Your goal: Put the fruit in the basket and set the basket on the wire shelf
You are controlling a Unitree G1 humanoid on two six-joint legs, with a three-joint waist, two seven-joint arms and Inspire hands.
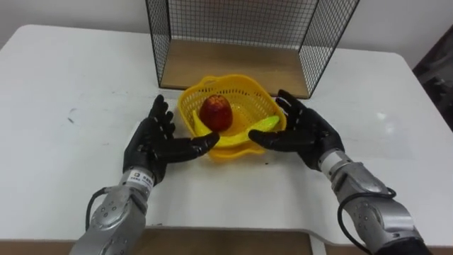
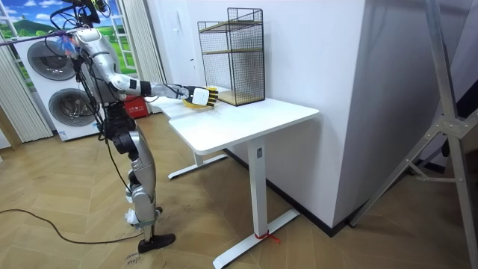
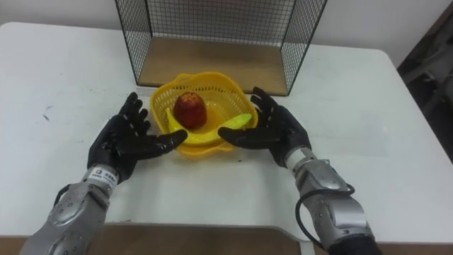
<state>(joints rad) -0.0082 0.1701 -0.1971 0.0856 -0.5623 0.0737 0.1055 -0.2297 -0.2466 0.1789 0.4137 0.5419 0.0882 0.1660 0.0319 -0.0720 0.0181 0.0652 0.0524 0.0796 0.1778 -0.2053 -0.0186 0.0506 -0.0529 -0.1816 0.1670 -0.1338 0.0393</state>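
Between the left hand (image 1: 154, 145) and right hand (image 1: 304, 131), both with fingers spread straight and thumbs at its sides, sits the yellow basket (image 1: 249, 105) holding an apple (image 1: 216, 112) and banana (image 1: 233, 134), the wire shelf (image 1: 233, 67) just beyond the fingertips.

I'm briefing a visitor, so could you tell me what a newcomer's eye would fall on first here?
First the yellow basket on the white table, holding an apple and a banana. The black left hand and right hand flank it, fingers open, thumbs at its front rim. The wire shelf stands just behind it.
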